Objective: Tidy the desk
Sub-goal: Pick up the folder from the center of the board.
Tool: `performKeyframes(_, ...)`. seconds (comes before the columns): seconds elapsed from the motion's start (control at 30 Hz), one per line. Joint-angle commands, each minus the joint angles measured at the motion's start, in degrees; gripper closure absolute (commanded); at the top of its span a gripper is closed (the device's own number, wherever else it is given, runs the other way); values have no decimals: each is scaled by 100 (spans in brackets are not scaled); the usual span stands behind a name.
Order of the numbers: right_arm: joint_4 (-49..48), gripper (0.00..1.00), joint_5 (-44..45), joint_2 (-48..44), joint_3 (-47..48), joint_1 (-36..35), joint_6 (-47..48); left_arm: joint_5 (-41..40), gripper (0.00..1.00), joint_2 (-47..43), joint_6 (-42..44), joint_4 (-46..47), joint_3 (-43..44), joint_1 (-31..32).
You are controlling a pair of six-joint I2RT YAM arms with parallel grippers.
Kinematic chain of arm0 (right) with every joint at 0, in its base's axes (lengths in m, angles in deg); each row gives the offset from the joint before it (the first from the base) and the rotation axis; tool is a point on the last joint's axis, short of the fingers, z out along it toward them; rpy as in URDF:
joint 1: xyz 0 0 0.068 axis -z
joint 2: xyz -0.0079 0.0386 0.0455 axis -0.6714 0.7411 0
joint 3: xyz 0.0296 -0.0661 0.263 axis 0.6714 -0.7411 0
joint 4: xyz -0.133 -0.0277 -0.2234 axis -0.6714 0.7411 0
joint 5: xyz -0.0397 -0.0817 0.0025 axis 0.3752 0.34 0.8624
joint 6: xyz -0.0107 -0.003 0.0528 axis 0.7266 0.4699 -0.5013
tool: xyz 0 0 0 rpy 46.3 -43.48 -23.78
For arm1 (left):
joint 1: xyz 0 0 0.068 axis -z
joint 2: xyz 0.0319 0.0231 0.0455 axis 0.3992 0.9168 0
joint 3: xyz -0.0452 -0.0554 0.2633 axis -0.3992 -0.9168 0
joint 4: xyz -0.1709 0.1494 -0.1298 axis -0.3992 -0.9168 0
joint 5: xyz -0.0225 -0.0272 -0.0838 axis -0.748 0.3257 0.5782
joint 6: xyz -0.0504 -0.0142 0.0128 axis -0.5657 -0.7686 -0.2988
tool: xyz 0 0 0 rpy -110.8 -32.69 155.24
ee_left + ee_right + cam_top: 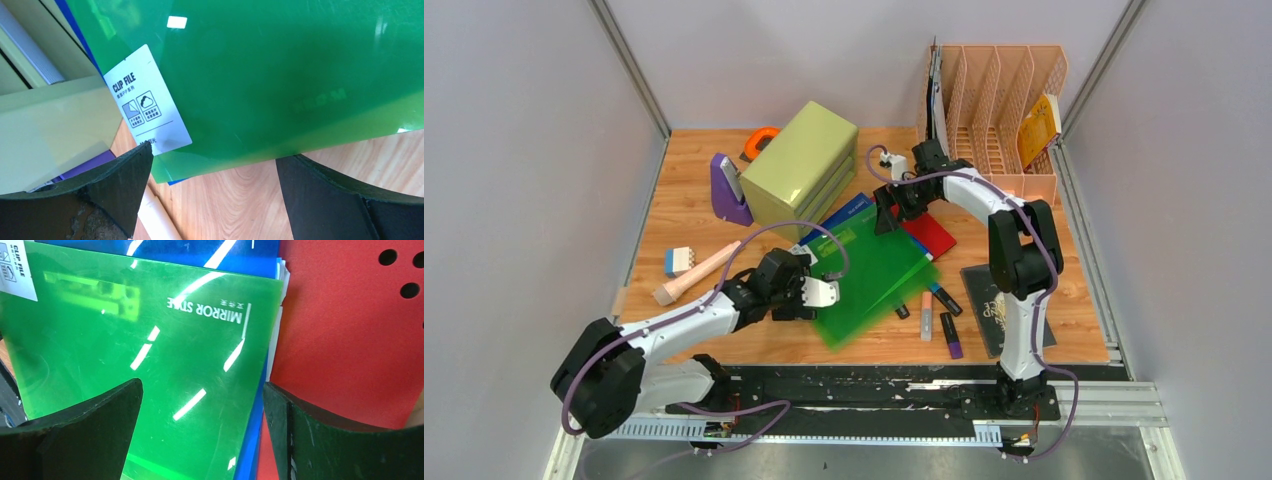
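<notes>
Fingers [117, 192] of the left gripper [215, 159] stand wide apart and grip nothing. The near edge of a green translucent plastic clip file [280, 75] runs across the gap between them, its white printed label [147, 100] close to one pad. Across the sheet, the right gripper [202, 390] hangs over the file's far corner, its black pads equally spread and empty. A glossy blue folder [175, 250] shows beneath the green sheet there, and a matte red folder [345, 330] with punched holes lies just beside it.

Seen from above, the warm orange-brown wood-plank desk [686, 218] spans the grey-walled cell, with both arms bolted along the black and silver rail at its near edge. An olive-green drawer chest [799, 165] sits toward the far left and a peach plastic file rack [999, 100] stands in the far right corner. A black notebook [994, 300] and several loose marker pens [927, 315] lie near the right arm. A cream cylindrical tube [699, 272] and a small white-and-blue block [679, 261] lie on the left.
</notes>
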Motion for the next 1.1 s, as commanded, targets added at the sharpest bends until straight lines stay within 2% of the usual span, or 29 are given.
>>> performKeyframes(0.0, 20, 9, -405, 58, 293, -16, 2, -58, 0, 18, -170, 512, 28, 88)
performKeyframes(0.3, 255, 16, -961, -16, 307, -21, 37, -59, 0, 10, -392, 532, 9, 145)
performKeyframes(0.77, 891, 61, -1862, -884, 220, -16, 177, 20, 0, 139, -789, 723, 32, 177)
performKeyframes(1.0, 1206, 79, -2375, -1236, 216, -16, 160, 47, 0, 181, -874, 797, 48, 176)
performKeyframes(1.07, 1288, 82, -2543, -1275, 177, -18, 156, 48, 0, 177, -882, 810, 57, 176)
